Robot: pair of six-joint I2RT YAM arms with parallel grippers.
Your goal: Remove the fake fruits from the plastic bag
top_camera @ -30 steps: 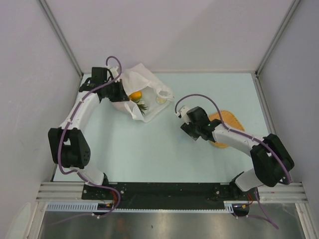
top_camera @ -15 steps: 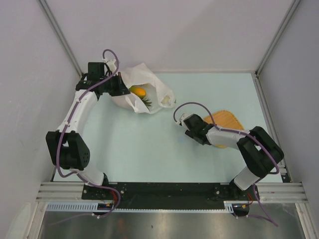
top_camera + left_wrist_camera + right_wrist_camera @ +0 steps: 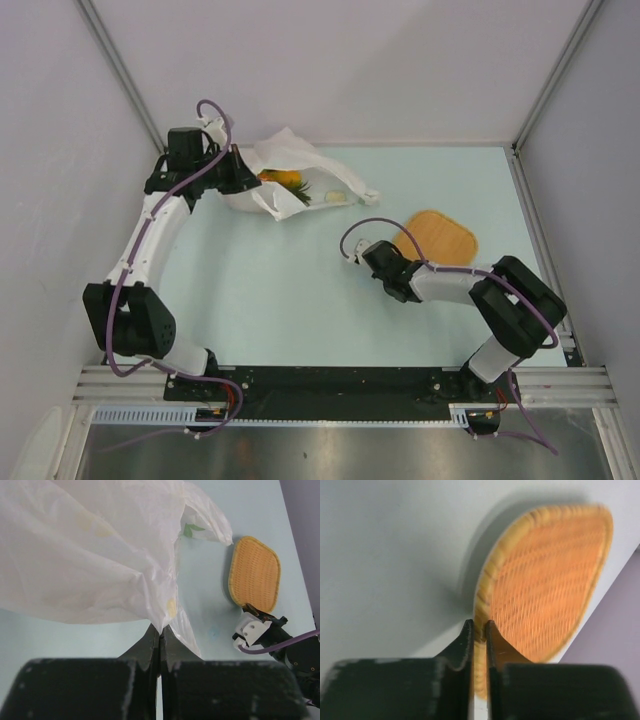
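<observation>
Bag [image 3: 287,152]: white, thin, crinkled, at the far left of the table [image 3: 280,300].
Fruits [image 3: 281,180]: inside the open bag; an orange-yellow piece shows, with spiky green leaves just beside it. The others cannot be told.
Left gripper [image 3: 160,634]: fingers pressed together, pinching a fold of the bag.
Tray [image 3: 440,240]: orange, woven, right of the bag and apart from it.
Right gripper [image 3: 479,630]: fingers almost together, the tray's rim in the narrow gap.
</observation>
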